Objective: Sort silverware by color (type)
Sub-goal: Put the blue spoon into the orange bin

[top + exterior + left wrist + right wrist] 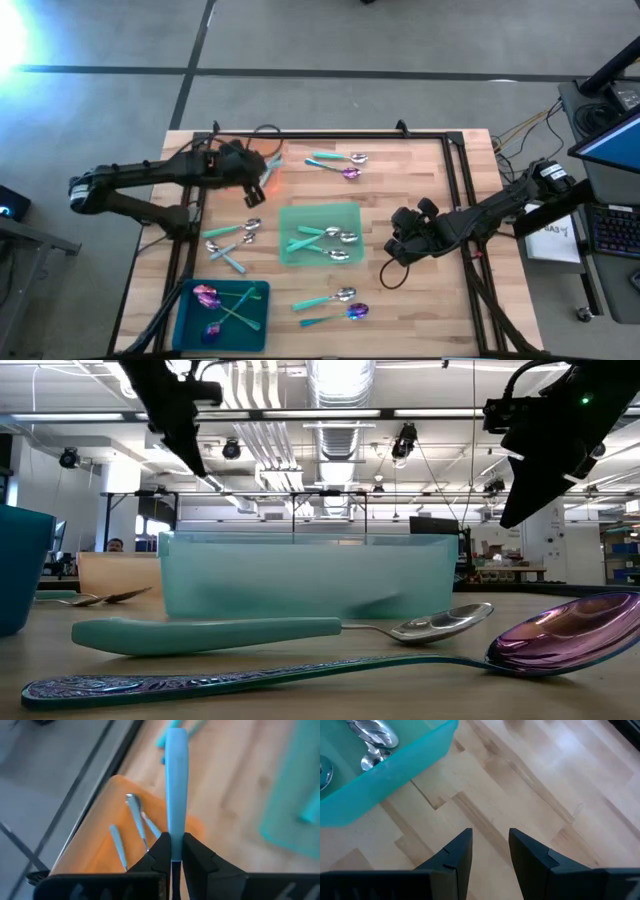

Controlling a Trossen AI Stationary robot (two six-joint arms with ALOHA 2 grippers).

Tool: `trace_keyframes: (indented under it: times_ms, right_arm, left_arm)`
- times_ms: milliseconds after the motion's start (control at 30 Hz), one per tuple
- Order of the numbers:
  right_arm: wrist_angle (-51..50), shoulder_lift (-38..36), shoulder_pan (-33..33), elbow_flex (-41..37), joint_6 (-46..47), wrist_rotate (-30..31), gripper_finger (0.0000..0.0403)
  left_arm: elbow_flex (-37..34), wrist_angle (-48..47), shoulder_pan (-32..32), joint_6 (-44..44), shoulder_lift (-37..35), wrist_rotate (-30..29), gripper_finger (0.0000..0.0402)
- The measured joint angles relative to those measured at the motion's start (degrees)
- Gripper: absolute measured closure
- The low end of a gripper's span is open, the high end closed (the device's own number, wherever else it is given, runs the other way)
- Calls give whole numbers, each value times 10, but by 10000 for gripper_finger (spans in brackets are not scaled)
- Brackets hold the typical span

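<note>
One light-blue-handled utensil (176,780) is clamped in my left gripper (174,851), held by the handle above the orange bin (95,832) at the counter's (420,180) far left edge. Three pieces already lie in that bin; I cannot tell their type. The utensil looks stiff, light and smooth, so I judge it prone to slipping or swinging; a mid-handle hold suits it best. Its handle is a plain, light blue bar; the head is hidden. My right gripper (490,847) hovers apart and empty beside the green tray (296,212).

Overhead, table-level, two wrist views.
</note>
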Motion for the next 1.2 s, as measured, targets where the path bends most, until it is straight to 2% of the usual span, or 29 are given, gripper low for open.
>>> trace_keyframes:
  times_ms: [200,500,700,833,1100,1200]
  right_arm:
    - [0,0,0,0,0,0,284]
    - [0,0,0,0,-7,0,284]
    - [0,0,0,0,-7,0,284]
    - [-1,0,0,0,-7,0,284]
    - [-1,0,0,0,-7,0,284]
    - [-3,0,0,0,-7,0,284]
  left_arm:
    - [-71,104,98,-13,-3,0,391]
    - [-111,136,191,-63,67,0,391]
    - [-111,158,210,-61,119,0,386]
    - [-112,176,210,-60,136,1,361]
    - [-112,173,212,-56,110,1,303]
    - [-112,152,207,-63,86,25,293]
